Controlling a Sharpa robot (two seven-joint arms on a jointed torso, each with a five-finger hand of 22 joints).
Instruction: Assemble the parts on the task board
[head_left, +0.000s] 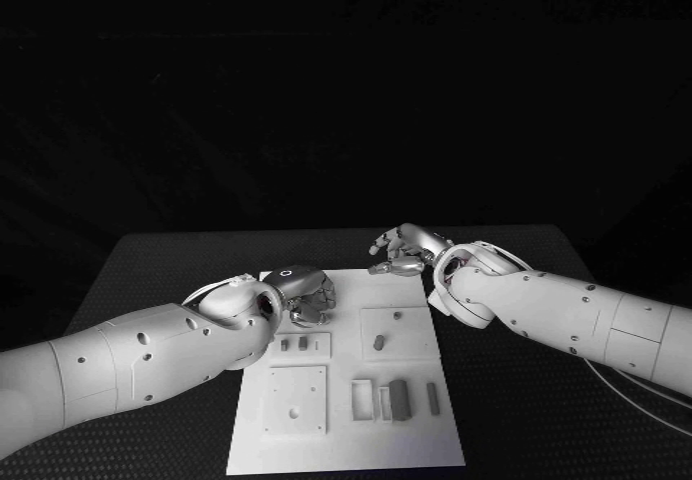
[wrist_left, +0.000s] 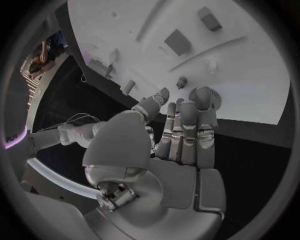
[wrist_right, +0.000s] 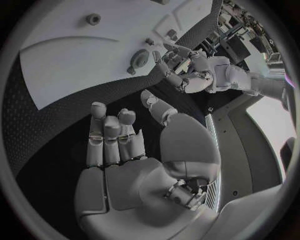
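a: head view first. what is standing out as a risk?

b: the left hand (head_left: 296, 292) is hanging over the far left part of the task board (head_left: 346, 440), fingers curled down near the board's surface. whether anything is pinched there, i cannot tell from above. the grey parts (head_left: 392, 397) are lying in the near recesses, well apart from both hands, with two small ones (head_left: 294, 344) just near of the left hand. my judgement: a hand coming down blind here is risking a knock to those small parts.

a: and the right hand?

b: the right hand (head_left: 402, 250) is hovering at the board's far edge, over the desk (head_left: 173, 270), fingers half curled and holding nothing that i can see.

a: left wrist view?

b: the left hand (wrist_left: 175, 145) is showing its fingers straight and close together, the thumb apart, nothing in the palm. i am reading it as only partly open. the fingertips (wrist_left: 203, 95) are reaching over the board's edge, right beside a round knurled part (wrist_left: 212, 97) and a small peg (wrist_left: 182, 82). a careless sweep is likely to push them out of place.

a: right wrist view?

b: the right hand (wrist_right: 125, 150) is lying open and empty over the dark desk, near the board's edge. a round part (wrist_right: 138, 58) is sitting on the board beyond its fingertips, not touching them. the two hands are working close together, so a collision is the other hazard i am flagging.
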